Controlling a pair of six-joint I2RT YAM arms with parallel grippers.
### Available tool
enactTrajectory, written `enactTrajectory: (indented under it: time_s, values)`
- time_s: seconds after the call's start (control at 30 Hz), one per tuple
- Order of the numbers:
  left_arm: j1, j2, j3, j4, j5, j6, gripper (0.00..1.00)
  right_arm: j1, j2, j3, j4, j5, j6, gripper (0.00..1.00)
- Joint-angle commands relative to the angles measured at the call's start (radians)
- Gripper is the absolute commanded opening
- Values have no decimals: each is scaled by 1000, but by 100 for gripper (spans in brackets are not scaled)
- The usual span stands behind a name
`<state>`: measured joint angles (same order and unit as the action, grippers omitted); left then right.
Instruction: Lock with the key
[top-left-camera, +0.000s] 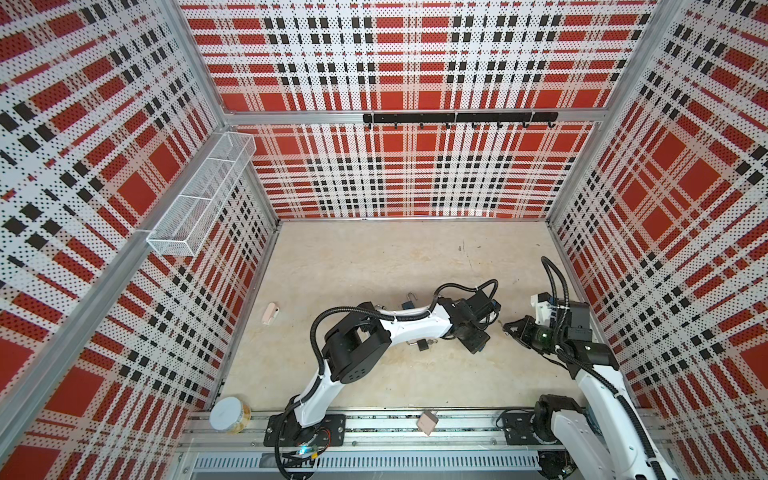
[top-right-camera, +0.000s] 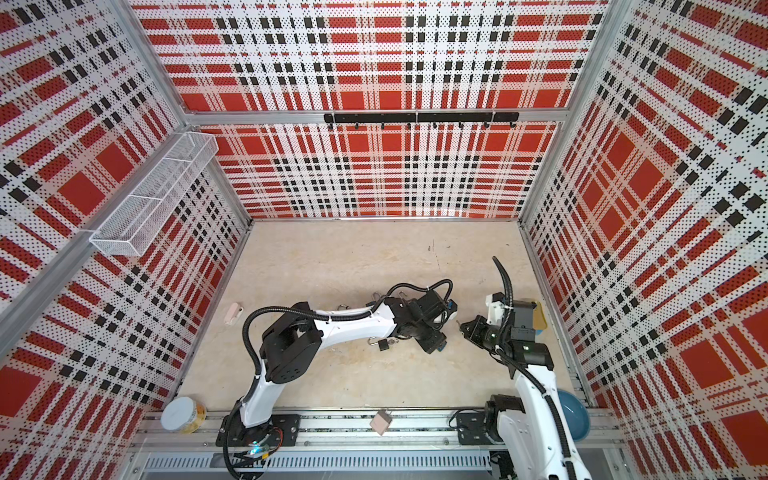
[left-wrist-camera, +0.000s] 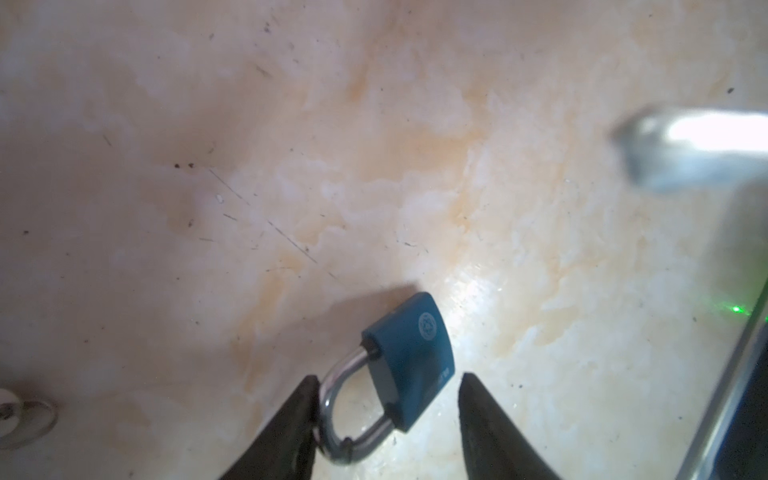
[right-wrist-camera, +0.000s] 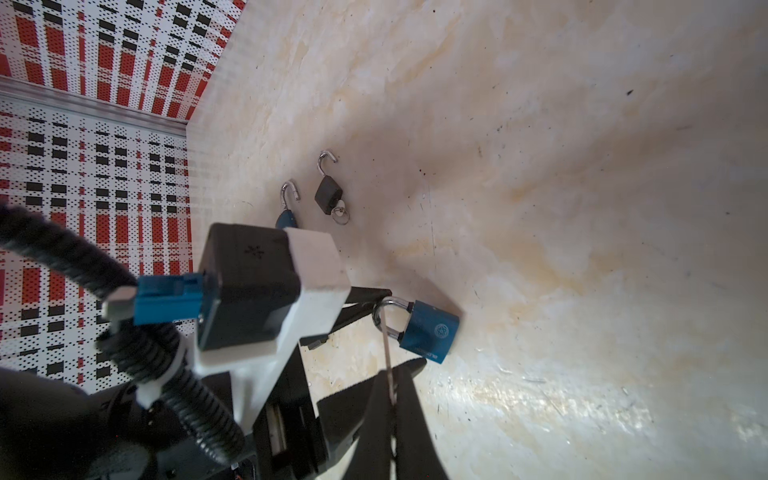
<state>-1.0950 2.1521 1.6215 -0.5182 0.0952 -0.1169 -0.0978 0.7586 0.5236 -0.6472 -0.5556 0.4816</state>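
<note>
My right jaws, pressed together, pinch the key (left-wrist-camera: 698, 145), held near the blue padlock (right-wrist-camera: 432, 332). The padlock lies flat on the desk (left-wrist-camera: 374, 166) with its shackle closed. My left jaws stand spread on either side of it, one fingertip (left-wrist-camera: 309, 399) touching the shackle, the other clear of the body. Beyond, a black padlock (right-wrist-camera: 328, 194) and a second blue padlock (right-wrist-camera: 286, 218) lie with their shackles open.

We're seeing white shells on left arm (top-left-camera: 415, 326), right arm (top-left-camera: 598, 395); black joint housings (top-left-camera: 357, 353); ribbed black cables (right-wrist-camera: 62, 253); blue connector (right-wrist-camera: 166, 297); green light (top-left-camera: 541, 333) glowing; black tapered left gripper (left-wrist-camera: 388, 377).
</note>
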Motion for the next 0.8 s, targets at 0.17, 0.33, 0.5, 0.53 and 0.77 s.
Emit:
enactTrajectory:
  time_s: [0.17,0.33,0.5,0.53,0.77]
  values:
    - [14,-11,-11,66,105,-22,61,-2,-15,-8,21,4,-20,0]
    - [37,11,-17,94,220,-59,68,-2,-9,-16,37,-4,-17,0]
    - [81,-8,-74,191,272,-130,68,-2,-14,-20,37,-7,-15,0]
    - [81,-9,-72,179,251,-125,68,-1,-15,-20,35,-6,-14,0]
    - [87,-39,-107,182,231,-111,68,-2,5,-42,49,-7,-21,0]
